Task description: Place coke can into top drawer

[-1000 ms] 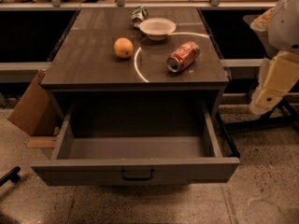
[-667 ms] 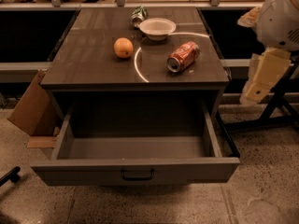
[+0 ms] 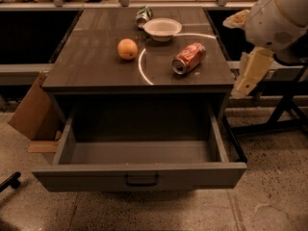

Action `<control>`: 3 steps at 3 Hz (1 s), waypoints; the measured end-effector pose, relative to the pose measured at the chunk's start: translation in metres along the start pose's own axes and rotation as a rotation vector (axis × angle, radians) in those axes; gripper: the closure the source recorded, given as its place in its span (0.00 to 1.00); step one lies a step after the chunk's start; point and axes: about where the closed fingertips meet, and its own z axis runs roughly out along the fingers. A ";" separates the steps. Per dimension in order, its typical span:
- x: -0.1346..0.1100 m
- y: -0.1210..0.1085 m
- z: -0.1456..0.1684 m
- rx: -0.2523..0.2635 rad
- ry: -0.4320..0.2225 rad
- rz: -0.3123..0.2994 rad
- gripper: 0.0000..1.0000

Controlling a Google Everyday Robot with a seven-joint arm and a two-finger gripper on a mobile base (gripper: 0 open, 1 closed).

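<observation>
The coke can [image 3: 188, 57] is red with white lettering and lies on its side on the right part of the dark cabinet top [image 3: 91, 61]. The top drawer [image 3: 139, 174] is pulled wide open below the top. Its grey box is empty and a small dark handle [image 3: 142, 179] sits at the centre of its front panel. My gripper [image 3: 242, 87] hangs from the white arm at the right edge of the view, beside the cabinet's right side. It is to the right of the can and a little lower, apart from it.
An orange [image 3: 127, 48], a white bowl [image 3: 162, 29] and a green-and-silver can [image 3: 143, 14] sit on the cabinet top behind and left of the coke can. A cardboard box [image 3: 33, 112] leans at the cabinet's left. A black metal stand [image 3: 284, 117] is on the right.
My arm and gripper have moved left, closer to the cabinet's right side. The can, the drawer and the other objects have not moved.
</observation>
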 end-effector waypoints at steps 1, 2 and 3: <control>-0.004 -0.017 0.025 -0.029 -0.060 -0.036 0.00; -0.007 -0.037 0.056 -0.066 -0.093 -0.068 0.00; -0.004 -0.041 0.063 -0.065 -0.094 -0.080 0.00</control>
